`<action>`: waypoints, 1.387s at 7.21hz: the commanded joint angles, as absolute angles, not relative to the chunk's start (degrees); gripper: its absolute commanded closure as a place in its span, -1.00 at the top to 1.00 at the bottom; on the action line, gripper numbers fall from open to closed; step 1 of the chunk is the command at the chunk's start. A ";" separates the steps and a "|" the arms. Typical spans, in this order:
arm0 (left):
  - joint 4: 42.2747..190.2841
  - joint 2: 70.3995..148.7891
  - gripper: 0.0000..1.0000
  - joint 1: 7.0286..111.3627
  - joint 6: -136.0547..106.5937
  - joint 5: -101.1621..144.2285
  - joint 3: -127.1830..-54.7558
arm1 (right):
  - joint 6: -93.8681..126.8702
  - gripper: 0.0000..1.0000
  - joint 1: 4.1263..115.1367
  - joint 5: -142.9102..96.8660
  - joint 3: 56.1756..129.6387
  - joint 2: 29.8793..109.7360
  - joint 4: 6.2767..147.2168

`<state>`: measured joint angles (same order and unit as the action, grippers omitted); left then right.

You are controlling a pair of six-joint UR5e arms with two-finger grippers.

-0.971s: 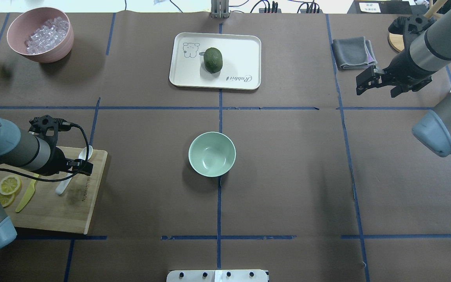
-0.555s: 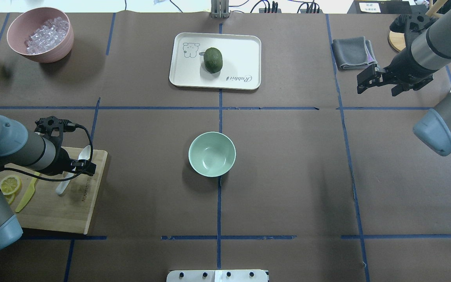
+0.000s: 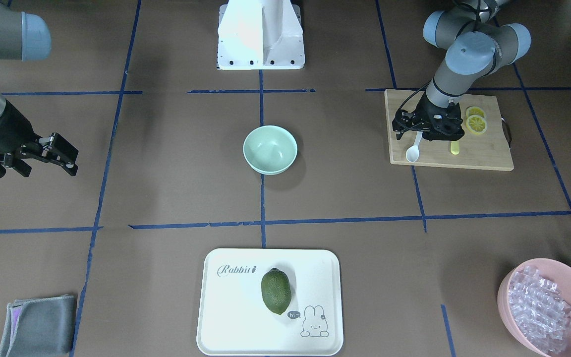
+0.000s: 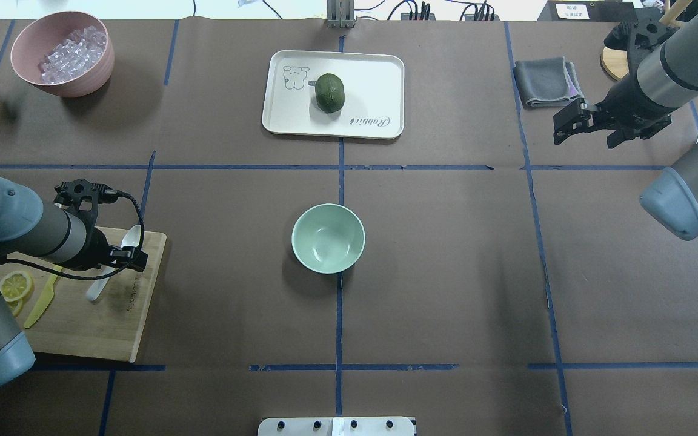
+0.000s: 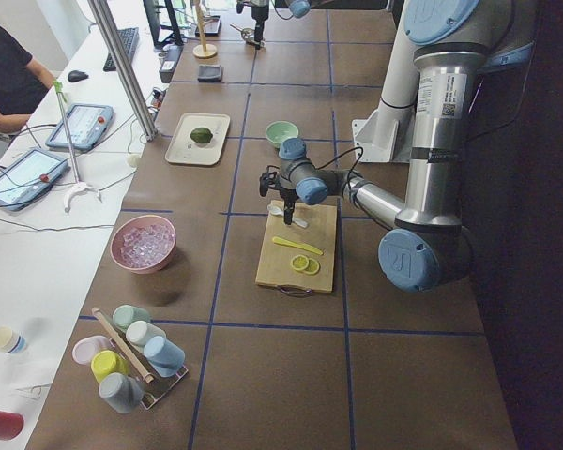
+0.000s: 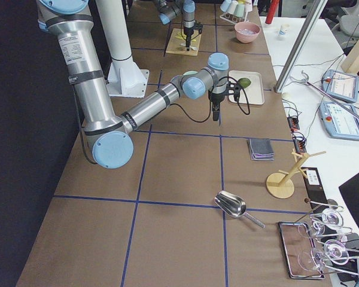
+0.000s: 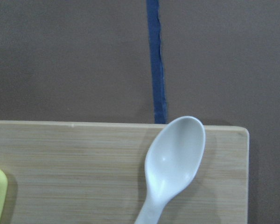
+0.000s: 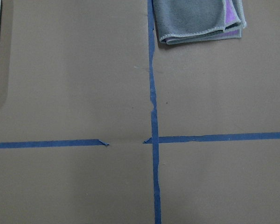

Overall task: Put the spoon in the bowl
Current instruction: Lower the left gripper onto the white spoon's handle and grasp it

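Observation:
The white spoon (image 4: pixel 131 236) lies on the wooden cutting board (image 4: pixel 100 327) at the left, its head toward the board's far right corner. It also shows in the front view (image 3: pixel 412 154) and the left wrist view (image 7: pixel 175 161). My left gripper (image 4: pixel 136 260) is low over the spoon's handle, open, with a finger on either side; it also shows in the front view (image 3: pixel 422 131). The mint-green bowl (image 4: pixel 328 238) stands empty at the table's middle, well right of the spoon. My right gripper (image 4: pixel 561 130) is open and empty, above the table at the far right.
A yellow knife (image 4: pixel 40 303) and lemon slices (image 4: pixel 14 284) lie on the board beside the spoon. A pink bowl (image 4: pixel 82 82) of ice cubes stands far left, a white tray (image 4: pixel 373 79) with a green fruit (image 4: pixel 330 92) far centre, and a grey cloth (image 4: pixel 546 82) far right.
My left gripper has shifted slightly right along the spoon's handle. My right gripper has stayed still. The spoon has not moved.

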<state>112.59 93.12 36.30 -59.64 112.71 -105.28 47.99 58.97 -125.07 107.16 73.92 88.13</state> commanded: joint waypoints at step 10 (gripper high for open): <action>103.77 91.76 -1.00 42.58 -56.98 119.84 -113.35 | 48.16 0.99 58.89 -125.24 106.87 73.65 88.15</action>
